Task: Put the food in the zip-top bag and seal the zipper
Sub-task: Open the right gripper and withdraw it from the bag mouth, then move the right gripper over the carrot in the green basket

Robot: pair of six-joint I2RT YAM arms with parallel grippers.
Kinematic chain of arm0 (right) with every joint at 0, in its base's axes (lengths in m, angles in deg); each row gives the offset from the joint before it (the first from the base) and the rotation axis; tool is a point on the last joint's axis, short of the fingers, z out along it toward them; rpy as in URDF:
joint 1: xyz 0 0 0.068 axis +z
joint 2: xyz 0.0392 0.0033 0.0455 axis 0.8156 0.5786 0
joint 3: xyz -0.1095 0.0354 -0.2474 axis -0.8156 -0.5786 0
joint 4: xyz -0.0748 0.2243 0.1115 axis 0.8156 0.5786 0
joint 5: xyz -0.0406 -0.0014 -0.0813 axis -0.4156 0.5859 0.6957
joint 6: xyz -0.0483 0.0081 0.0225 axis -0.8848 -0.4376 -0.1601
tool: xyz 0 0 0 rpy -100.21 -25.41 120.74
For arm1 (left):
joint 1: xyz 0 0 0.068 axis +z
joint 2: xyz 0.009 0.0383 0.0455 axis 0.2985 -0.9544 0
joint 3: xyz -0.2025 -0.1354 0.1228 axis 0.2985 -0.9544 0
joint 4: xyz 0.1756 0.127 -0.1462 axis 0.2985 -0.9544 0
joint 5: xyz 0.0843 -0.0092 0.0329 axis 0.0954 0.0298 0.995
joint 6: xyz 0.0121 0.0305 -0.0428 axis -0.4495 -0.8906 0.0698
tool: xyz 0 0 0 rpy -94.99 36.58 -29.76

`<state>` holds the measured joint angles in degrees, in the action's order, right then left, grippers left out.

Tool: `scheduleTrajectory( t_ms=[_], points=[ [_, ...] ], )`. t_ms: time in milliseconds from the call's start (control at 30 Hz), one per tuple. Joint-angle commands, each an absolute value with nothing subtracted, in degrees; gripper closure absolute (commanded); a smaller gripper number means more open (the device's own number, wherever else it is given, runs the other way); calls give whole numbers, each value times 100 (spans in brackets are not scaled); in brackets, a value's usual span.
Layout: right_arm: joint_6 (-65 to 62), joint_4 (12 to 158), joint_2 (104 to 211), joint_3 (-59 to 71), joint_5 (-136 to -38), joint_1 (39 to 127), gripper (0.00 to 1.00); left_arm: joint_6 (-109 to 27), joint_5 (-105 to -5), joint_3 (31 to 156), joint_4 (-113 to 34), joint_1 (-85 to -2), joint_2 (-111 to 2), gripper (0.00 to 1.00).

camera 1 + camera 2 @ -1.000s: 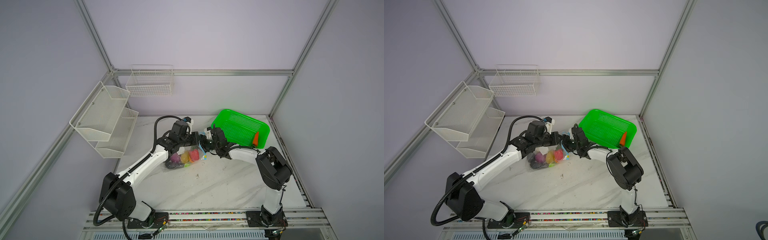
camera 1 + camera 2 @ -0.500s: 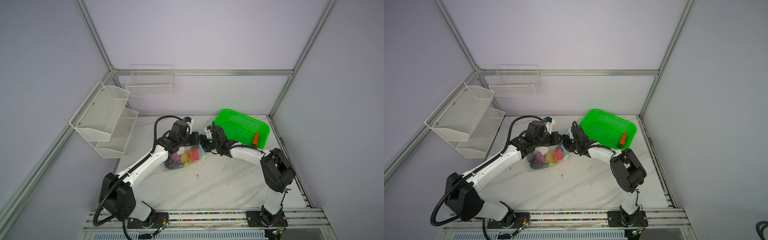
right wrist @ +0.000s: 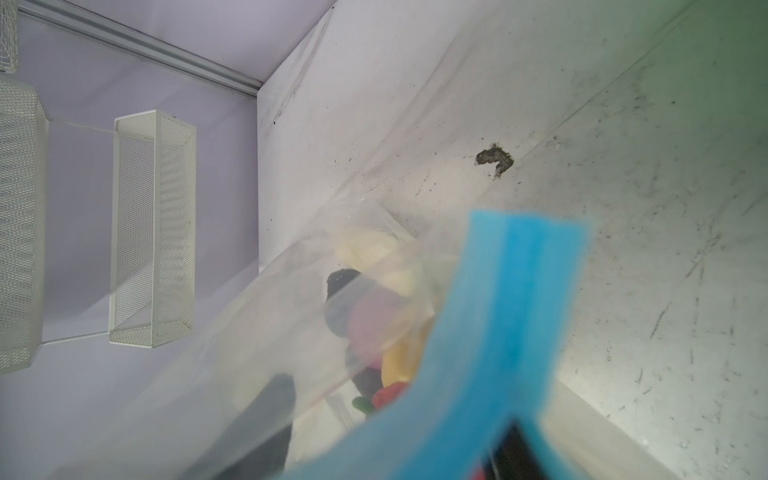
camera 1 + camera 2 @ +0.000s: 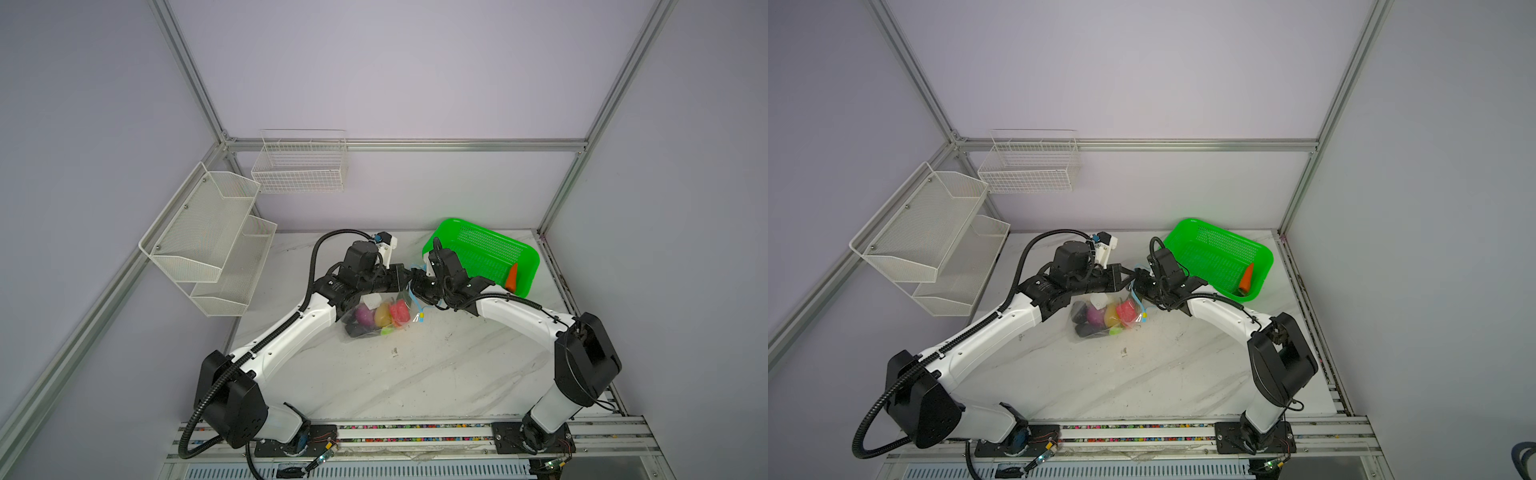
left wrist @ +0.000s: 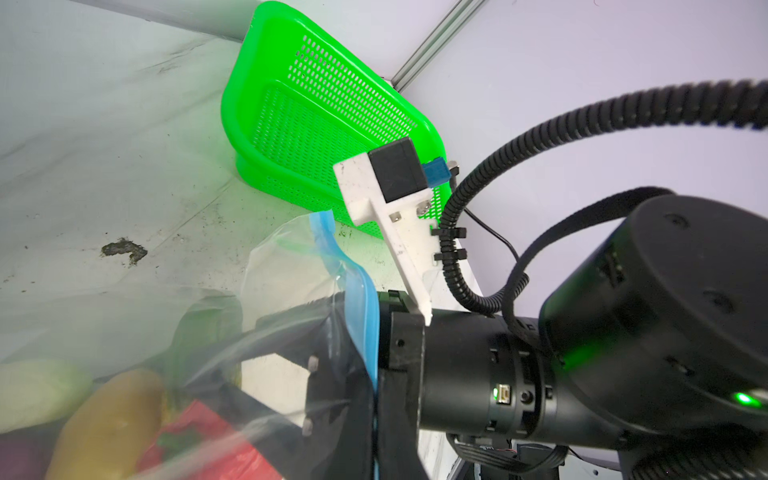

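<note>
In both top views the left gripper (image 4: 404,277) and right gripper (image 4: 415,286) meet over the bag (image 4: 353,332), too small to tell what their fingertips touch. In the right wrist view the blurred blue zipper (image 3: 498,311) fills the foreground and hides nearly all of that gripper. The food (image 3: 374,324) is smeared colour behind plastic. In the left wrist view the bag hazes the right gripper's fingers (image 5: 299,311), and the picture's edge cuts off the food.

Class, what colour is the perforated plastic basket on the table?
The perforated plastic basket is bright green, clearest in the left wrist view.
</note>
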<state>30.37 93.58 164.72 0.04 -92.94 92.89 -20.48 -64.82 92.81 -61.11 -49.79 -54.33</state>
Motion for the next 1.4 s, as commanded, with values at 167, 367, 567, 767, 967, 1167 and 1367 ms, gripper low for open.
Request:
scheduleTrajectory(
  t_ms=[167,367,567,767,967,1167,1367],
  points=[
    [2924,9502,16315,24,-9165,9044,29,-1999,-5935,9057,-6224,-4829,-5383,100],
    [2791,9561,16641,200,-9243,8920,30,-2023,-5890,9028,-6228,-4829,-5384,100],
    [2348,10318,16330,589,-8693,8923,31,-2009,-5913,9073,-6227,-4830,-5389,100],
    [1873,11195,15780,988,-7450,8874,31,-1999,-5967,9123,-6198,-4822,-5450,100],
    [1238,11872,15902,1380,-6339,8137,32,-1988,-6146,9194,-6188,-4830,-5554,100],
    [743,11872,16456,1625,-5876,7020,32,-1981,-6201,9145,-6177,-4830,-5541,100],
    [490,11924,17359,2120,-5056,6562,31,-1981,-6223,9127,-6155,-4830,-5561,100]
  ],
)
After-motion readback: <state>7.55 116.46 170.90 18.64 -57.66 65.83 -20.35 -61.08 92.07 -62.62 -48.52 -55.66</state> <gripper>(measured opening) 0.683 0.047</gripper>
